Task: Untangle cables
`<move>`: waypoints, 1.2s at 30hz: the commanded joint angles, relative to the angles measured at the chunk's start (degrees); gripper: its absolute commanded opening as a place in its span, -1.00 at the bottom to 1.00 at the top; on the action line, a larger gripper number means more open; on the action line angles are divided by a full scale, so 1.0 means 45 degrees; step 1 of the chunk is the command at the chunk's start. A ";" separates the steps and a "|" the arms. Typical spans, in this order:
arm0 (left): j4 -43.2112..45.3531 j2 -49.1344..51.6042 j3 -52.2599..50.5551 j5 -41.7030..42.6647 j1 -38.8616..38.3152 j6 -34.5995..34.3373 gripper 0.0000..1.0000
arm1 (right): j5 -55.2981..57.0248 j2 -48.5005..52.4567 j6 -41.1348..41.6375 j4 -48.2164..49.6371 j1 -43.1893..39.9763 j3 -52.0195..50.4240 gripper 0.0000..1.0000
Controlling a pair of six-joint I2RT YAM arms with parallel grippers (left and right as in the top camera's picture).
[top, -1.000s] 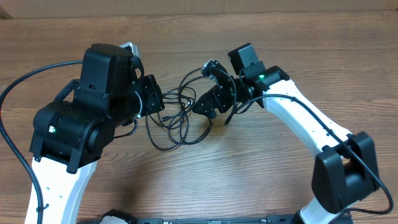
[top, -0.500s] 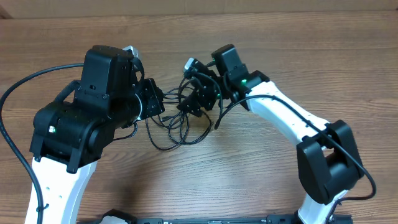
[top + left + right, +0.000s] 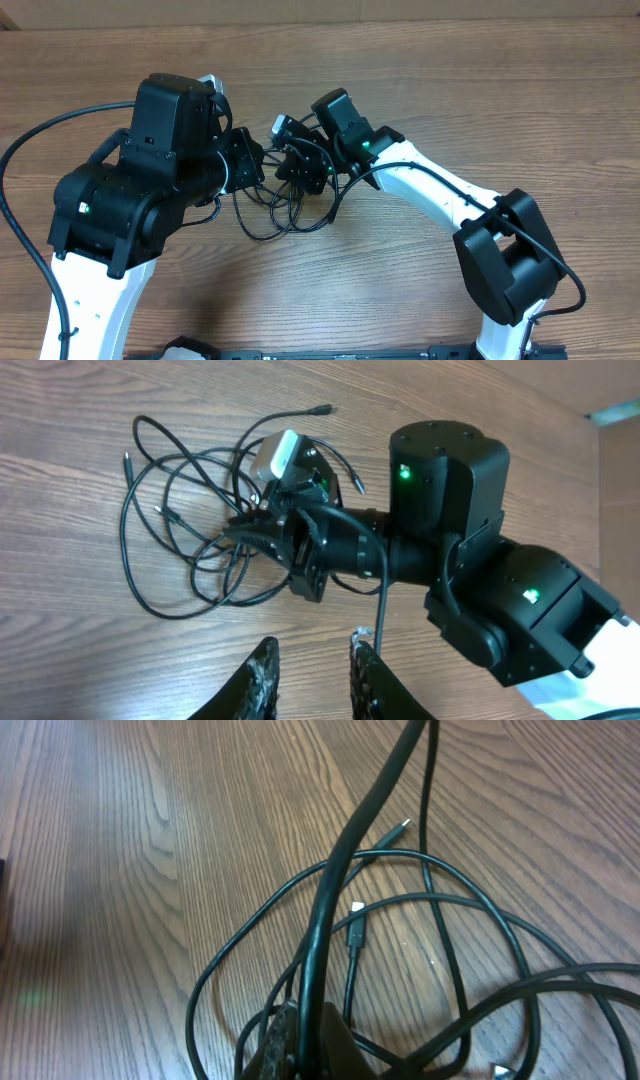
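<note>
Far left: the left hand (image 3: 312, 682) is released, fingers spread, bare wood showing between them, nothing held. It hangs over the bench (image 3: 480, 70) just beside the tangle.

Centre: the cables (image 3: 190, 525) lie on the bench, as one loose knot of thin black loops. Several strands cross each other. One plug end (image 3: 357, 908) lies free on the wood inside a loop.

Right: the right hand (image 3: 292, 170) is above the middle of the knot, clenched on one strand of the cables. That strand runs up from its fingers and out the top of the wrist view.
</note>
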 commanded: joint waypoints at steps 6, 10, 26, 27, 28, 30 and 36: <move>-0.0107 -0.0180 0.0287 -0.0010 0.0024 0.0568 -0.53 | 0.0136 -0.1588 0.1054 -0.0102 -0.0806 0.0476 -0.92; -0.0199 -0.0180 0.0287 -0.0301 0.0024 0.0563 -0.53 | 0.0121 -0.2584 0.2769 -0.0432 -0.1209 0.1171 -0.92; -0.0476 -0.0136 0.0257 -0.1467 0.0024 0.0559 -0.44 | 0.0330 -0.7524 0.2963 -0.2637 -0.1350 0.3070 -0.93; -0.0510 -0.0126 0.0248 -0.1535 0.0024 0.0559 -0.44 | 0.0466 -0.7815 0.2977 -0.2647 -0.1350 0.3152 -0.92; -0.0529 -0.0107 0.0248 -0.1627 0.0024 0.0559 -0.42 | 0.0607 -0.8106 0.3065 -0.2652 -0.1350 0.3235 -0.92; -0.0559 -0.0029 0.0219 -0.1758 0.0024 0.0559 -0.37 | 0.0777 -0.8655 0.3157 -0.2735 -0.1350 0.3400 -0.92; 0.0121 0.0554 -0.0481 -0.1749 0.0024 0.0835 -0.14 | 0.0797 -0.9845 0.3390 -0.2875 -0.1350 0.3512 -0.92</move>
